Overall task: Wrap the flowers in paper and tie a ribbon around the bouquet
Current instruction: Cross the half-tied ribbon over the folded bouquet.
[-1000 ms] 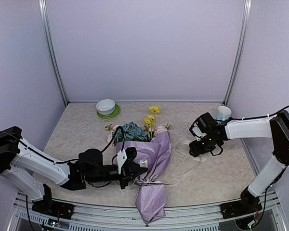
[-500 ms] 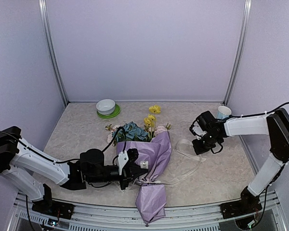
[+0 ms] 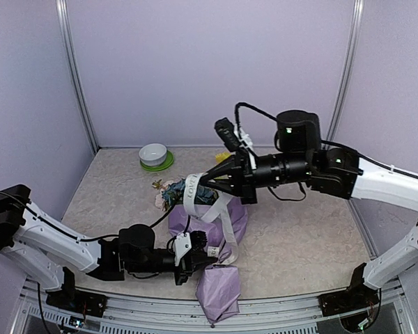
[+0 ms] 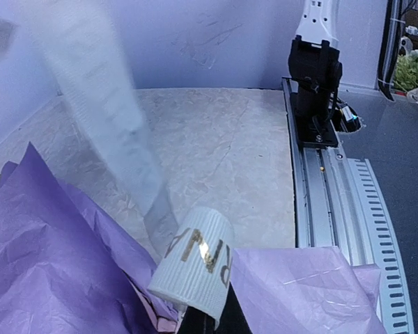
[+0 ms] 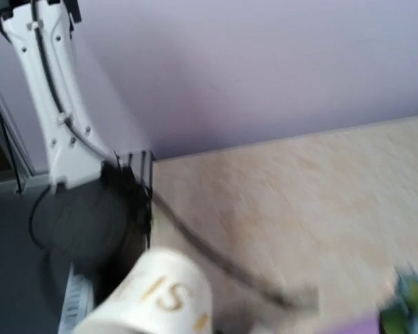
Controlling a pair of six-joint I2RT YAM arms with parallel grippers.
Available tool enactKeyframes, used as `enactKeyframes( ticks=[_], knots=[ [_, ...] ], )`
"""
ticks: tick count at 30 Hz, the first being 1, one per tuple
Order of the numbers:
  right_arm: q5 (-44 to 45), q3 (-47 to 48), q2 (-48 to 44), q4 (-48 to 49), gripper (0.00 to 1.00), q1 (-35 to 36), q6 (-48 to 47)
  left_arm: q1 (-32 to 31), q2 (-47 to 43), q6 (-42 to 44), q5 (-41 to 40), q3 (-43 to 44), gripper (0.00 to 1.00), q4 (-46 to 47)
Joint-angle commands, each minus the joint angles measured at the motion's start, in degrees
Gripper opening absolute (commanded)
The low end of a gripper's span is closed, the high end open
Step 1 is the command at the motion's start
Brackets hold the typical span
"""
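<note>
The bouquet (image 3: 210,221) lies mid-table, its lilac paper (image 3: 219,291) trailing to the near edge, with the flowers (image 3: 178,191) at the far end. The cream ribbon (image 3: 193,189) with gold lettering rises from the bouquet's neck. My right gripper (image 3: 203,182) hangs above the flower heads, shut on the ribbon's raised loop (image 5: 155,295). Low at the neck of the bouquet, my left gripper (image 3: 210,252) is shut on another part of the ribbon (image 4: 196,268), which curls over its jaws (image 4: 205,321) between folds of paper (image 4: 49,257). The strand between them shows blurred.
A white bowl on a green plate (image 3: 154,155) stands at the back left. The right arm (image 3: 313,167) stretches across the table's middle. Its base (image 4: 313,76) sits on the rail at the near right. The left arm (image 5: 52,104) shows in the right wrist view.
My right arm swung from the table's right side to above the bouquet, shutting on the ribbon and lifting it. My left gripper shifted slightly nearer, staying shut.
</note>
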Motion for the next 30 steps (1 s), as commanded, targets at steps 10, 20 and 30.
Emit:
enactKeyframes(
  ticks=[10, 20, 30],
  knots=[
    [4.4, 24.4, 31.1, 0.3, 0.00, 5.1, 6.6, -3.9, -2.4, 1.5, -4.6, -4.2, 0.00, 6.8],
    [0.7, 31.1, 39.1, -6.6, 0.27, 4.5, 6.3, -3.9, -2.0, 0.8, -7.6, -3.9, 0.00, 6.3],
    [0.6, 15.0, 21.9, -7.8, 0.67, -0.9, 1.9, -0.3, -1.8, -4.8, -9.9, -3.5, 0.00, 3.4]
  ],
)
